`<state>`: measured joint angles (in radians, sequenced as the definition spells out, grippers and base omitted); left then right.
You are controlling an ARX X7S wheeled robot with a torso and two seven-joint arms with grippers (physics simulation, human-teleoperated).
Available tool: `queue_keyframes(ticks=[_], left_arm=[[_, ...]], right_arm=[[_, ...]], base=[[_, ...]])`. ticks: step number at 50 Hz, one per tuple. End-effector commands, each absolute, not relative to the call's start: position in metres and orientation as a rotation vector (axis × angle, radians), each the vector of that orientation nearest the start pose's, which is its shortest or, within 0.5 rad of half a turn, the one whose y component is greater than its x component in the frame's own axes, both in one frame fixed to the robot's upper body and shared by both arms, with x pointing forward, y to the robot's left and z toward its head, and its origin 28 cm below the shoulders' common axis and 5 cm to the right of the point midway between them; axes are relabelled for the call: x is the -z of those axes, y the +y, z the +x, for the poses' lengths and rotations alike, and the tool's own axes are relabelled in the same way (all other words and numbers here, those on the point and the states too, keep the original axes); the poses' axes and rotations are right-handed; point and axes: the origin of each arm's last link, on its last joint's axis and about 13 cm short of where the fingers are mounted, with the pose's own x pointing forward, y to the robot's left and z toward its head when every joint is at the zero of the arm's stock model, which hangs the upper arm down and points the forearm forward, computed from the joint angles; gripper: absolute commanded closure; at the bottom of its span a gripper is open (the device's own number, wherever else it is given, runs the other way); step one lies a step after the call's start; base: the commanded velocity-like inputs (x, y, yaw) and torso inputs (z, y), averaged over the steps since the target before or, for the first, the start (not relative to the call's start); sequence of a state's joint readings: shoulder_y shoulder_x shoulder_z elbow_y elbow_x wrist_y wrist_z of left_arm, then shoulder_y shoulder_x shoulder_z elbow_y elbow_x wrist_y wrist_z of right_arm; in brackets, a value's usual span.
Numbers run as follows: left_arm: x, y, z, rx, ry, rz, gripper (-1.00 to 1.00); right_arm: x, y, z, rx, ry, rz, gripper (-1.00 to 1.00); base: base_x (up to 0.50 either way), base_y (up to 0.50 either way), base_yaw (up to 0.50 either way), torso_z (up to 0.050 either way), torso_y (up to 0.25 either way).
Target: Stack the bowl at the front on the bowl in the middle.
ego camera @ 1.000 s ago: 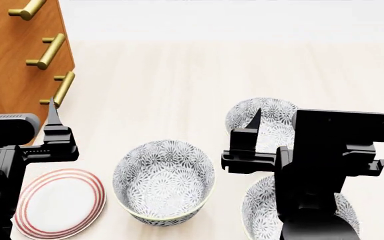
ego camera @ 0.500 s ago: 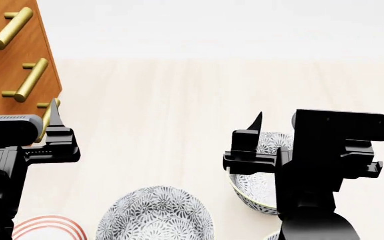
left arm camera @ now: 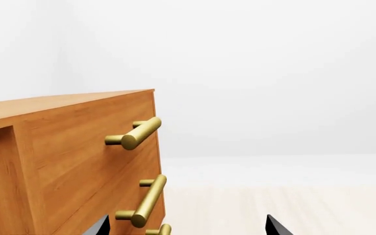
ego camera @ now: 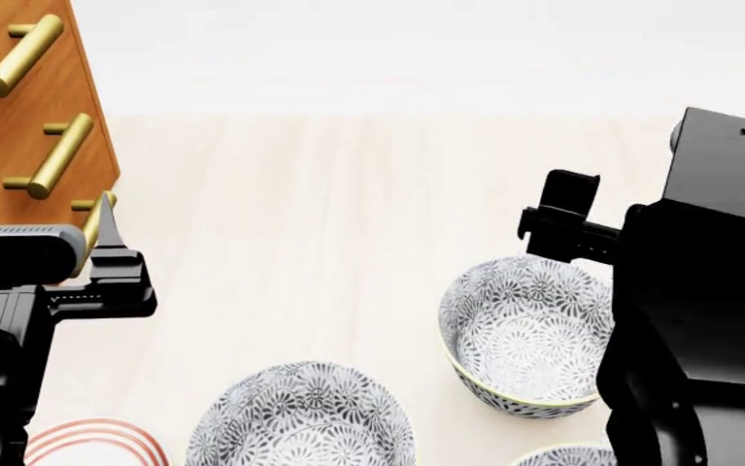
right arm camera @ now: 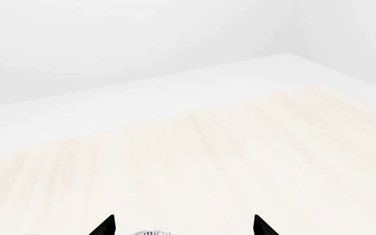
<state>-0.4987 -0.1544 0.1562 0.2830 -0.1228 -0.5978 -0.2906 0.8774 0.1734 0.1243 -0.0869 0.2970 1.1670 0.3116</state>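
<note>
The right arm [ego camera: 696, 291] now sits higher and further right in the head view than half a second ago, its gripper [right arm camera: 182, 226] no longer in front of the patterned bowl [ego camera: 527, 335]. Most of that bowl's rim and inside is uncovered. A second ago the head view looked lower, showing more of the striped plate [ego camera: 93, 442]. The fingertips seem spread apart, though only their tips show.

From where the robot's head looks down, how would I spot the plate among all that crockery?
Start at the tall wooden dresser with brass handles on the left. Follow the pale wooden floor down to the picture's bottom-left corner. There lies the flat white plate with red rings, mostly cut off, unlike the deep grey-flowered bowls beside it.
</note>
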Motion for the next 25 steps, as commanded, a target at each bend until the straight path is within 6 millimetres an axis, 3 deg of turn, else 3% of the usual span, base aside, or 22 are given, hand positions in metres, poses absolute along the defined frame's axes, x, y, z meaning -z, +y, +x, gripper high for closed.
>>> queue_keyframes(ticks=[1, 9, 13, 25], left_arm=[[-0.155, 0.205, 0.289, -0.127, -0.173, 0.086, -1.0], [-0.152, 0.205, 0.291, -0.126, -0.166, 0.089, -1.0], [-0.151, 0.205, 0.291, -0.124, -0.164, 0.091, -1.0], [-0.15, 0.203, 0.291, -0.119, -0.16, 0.096, -1.0]], right_arm=[[-0.228, -0.164, 0.34, 0.318, 0.355, 0.235, -1.0], [-0.223, -0.171, 0.346, 0.312, 0.372, 0.28, -1.0], [-0.219, -0.174, 0.347, 0.293, 0.478, 0.285, -1.0], [-0.218, -0.173, 0.346, 0.282, 0.469, 0.266, -1.0]], base=[[0.0, 0.0, 0.0, 0.0, 0.0], [0.0, 0.0, 0.0, 0.0, 0.0], [0.0, 0.0, 0.0, 0.0, 0.0], [0.0, 0.0, 0.0, 0.0, 0.0]])
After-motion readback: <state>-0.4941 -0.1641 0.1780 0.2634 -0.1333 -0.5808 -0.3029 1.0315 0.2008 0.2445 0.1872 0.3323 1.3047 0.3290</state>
